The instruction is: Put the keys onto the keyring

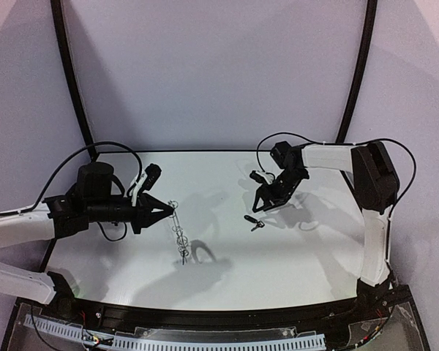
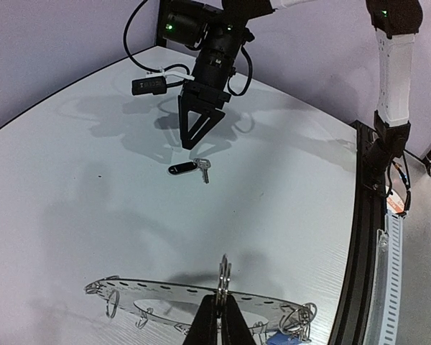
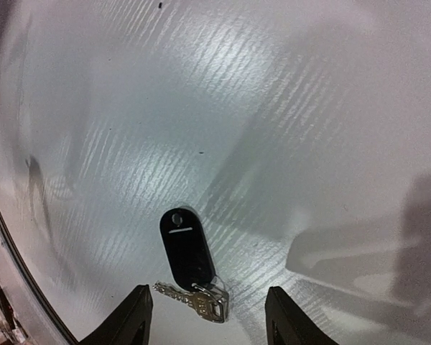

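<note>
My left gripper (image 2: 220, 310) is shut on a thin wire loop (image 2: 223, 277) on the rim of the keyring (image 2: 165, 291), a flat grey disc with a large hole. In the top view the keyring (image 1: 179, 232) hangs edge-on from the left gripper (image 1: 170, 208). A blue key head (image 2: 284, 339) shows at the disc's right end. The key with the black tag (image 3: 187, 248) lies flat on the table, its metal blade (image 3: 197, 298) turned sideways. My right gripper (image 3: 208, 320) hovers just above it, open, with a finger on each side. The top view shows this key (image 1: 256, 224) below the right gripper (image 1: 263, 206).
The white table (image 1: 300, 248) ends in a black rail (image 2: 359, 237) along its near edge. The right arm's base post (image 2: 395, 79) rises from that rail. A loose black cable (image 1: 307, 223) lies by the right arm.
</note>
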Robot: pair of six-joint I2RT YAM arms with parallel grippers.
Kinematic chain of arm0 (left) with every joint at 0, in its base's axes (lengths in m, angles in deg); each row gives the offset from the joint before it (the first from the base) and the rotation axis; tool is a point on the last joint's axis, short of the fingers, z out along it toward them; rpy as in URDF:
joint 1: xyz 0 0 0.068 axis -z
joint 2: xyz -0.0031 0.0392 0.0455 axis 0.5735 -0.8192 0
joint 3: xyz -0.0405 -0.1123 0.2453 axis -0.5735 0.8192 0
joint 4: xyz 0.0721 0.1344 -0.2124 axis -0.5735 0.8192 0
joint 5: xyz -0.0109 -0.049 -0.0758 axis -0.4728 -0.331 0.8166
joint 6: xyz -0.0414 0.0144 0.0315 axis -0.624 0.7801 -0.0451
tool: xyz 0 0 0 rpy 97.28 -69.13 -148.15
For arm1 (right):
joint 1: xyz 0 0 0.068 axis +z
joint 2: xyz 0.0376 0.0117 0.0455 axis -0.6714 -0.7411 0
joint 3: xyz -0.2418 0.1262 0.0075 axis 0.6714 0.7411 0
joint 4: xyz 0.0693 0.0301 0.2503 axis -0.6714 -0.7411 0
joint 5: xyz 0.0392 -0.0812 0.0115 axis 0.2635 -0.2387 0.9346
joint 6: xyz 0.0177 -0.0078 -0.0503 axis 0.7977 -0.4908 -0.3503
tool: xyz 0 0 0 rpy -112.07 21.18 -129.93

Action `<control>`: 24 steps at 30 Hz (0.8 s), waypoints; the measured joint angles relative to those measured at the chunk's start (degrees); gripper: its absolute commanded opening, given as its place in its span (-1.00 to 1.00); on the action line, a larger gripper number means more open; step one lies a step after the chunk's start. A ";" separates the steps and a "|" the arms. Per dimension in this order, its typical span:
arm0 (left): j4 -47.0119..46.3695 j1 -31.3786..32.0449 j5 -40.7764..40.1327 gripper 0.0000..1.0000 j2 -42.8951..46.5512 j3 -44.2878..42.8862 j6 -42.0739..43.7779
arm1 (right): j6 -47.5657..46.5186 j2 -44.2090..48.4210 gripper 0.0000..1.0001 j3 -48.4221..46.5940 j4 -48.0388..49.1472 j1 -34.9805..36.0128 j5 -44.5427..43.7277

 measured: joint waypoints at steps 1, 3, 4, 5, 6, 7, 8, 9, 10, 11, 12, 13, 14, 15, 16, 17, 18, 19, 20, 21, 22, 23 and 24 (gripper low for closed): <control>0.00 0.00 0.04 -0.98 0.00 0.00 0.02 | -0.72 -0.55 0.10 -0.55 -0.59 0.02 0.70; 0.00 0.00 0.11 -0.98 0.00 0.00 0.42 | -1.75 -1.49 0.07 -1.11 -1.46 0.07 1.51; 0.00 0.00 0.11 -0.98 0.00 0.00 0.57 | -2.21 -2.01 0.04 -1.29 -1.81 0.07 1.77; 0.00 0.00 0.09 -0.98 0.00 0.00 0.68 | -2.40 -2.45 0.01 -1.49 -2.19 0.07 1.97; 0.04 0.00 0.07 -0.98 0.00 0.00 0.83 | -2.78 -3.26 -0.01 -1.86 -2.91 0.07 2.23; 0.11 0.00 0.02 -0.98 0.00 -0.02 0.92 | -3.23 -3.85 -0.04 -2.19 -3.43 0.07 2.56; 0.15 0.00 0.00 -0.98 0.00 -0.02 0.96 | -3.69 -4.15 -0.07 -2.40 -3.80 0.07 3.17; 0.20 0.00 -0.04 -0.98 0.00 -0.02 0.98 | -3.93 -4.24 -0.12 -2.49 -3.87 0.07 3.28; 0.22 0.00 -0.04 -0.98 0.00 -0.02 1.01 | -4.33 -4.24 -0.15 -2.56 -4.20 0.07 3.56; 0.22 0.00 -0.04 -0.98 0.00 -0.02 1.01 | -4.72 -4.24 -0.23 -2.56 -4.42 0.07 3.85; 0.22 0.00 -0.04 -0.98 0.00 -0.02 1.01 | -5.07 -4.26 -0.26 -2.60 -4.87 0.07 4.33; 0.24 0.00 -0.07 -0.98 0.00 -0.04 1.01 | -5.46 -4.28 -0.29 -2.64 -5.11 0.07 4.61; 0.24 0.00 -0.07 -0.98 0.00 -0.04 1.01 | -5.75 -4.28 -0.33 -2.64 -5.31 0.07 4.81; 0.24 0.00 -0.07 -0.98 0.00 -0.07 1.03 | -5.92 -4.37 -0.33 -2.64 -5.84 0.07 5.14; 0.26 0.00 -0.07 -0.98 0.00 -0.07 1.03 | -6.05 -4.46 -0.34 -2.64 -6.05 0.07 5.22; 0.26 0.00 -0.07 -0.99 0.00 -0.09 1.05 | -6.21 -4.59 -0.34 -2.64 -6.32 0.07 5.35; 0.28 0.00 -0.07 -0.98 0.00 -0.09 1.09 | -6.47 -4.81 -0.35 -2.64 -6.73 0.07 5.53; 0.31 0.00 -0.07 -0.98 0.00 -0.11 1.20 | -6.67 -4.98 -0.34 -2.64 -7.06 0.07 5.60; 0.31 0.00 -0.07 -0.98 0.00 -0.11 1.22 | -6.80 -5.03 -0.35 -2.64 -7.17 0.07 5.60; 0.31 0.00 -0.07 -0.98 0.00 -0.15 1.27 | -6.91 -5.09 -0.35 -2.62 -7.37 0.07 5.60; 0.31 0.00 -0.07 -0.99 0.00 -0.17 1.33 | -6.99 -5.09 -0.37 -2.62 -7.43 0.07 5.57; 0.31 0.00 -0.07 -0.98 0.00 -0.17 1.44 | -7.02 -5.09 -0.39 -2.62 -7.45 0.07 5.55; 0.33 0.00 -0.07 -0.98 0.00 -0.20 1.51 | -7.02 -5.11 -0.42 -2.62 -7.45 0.07 5.51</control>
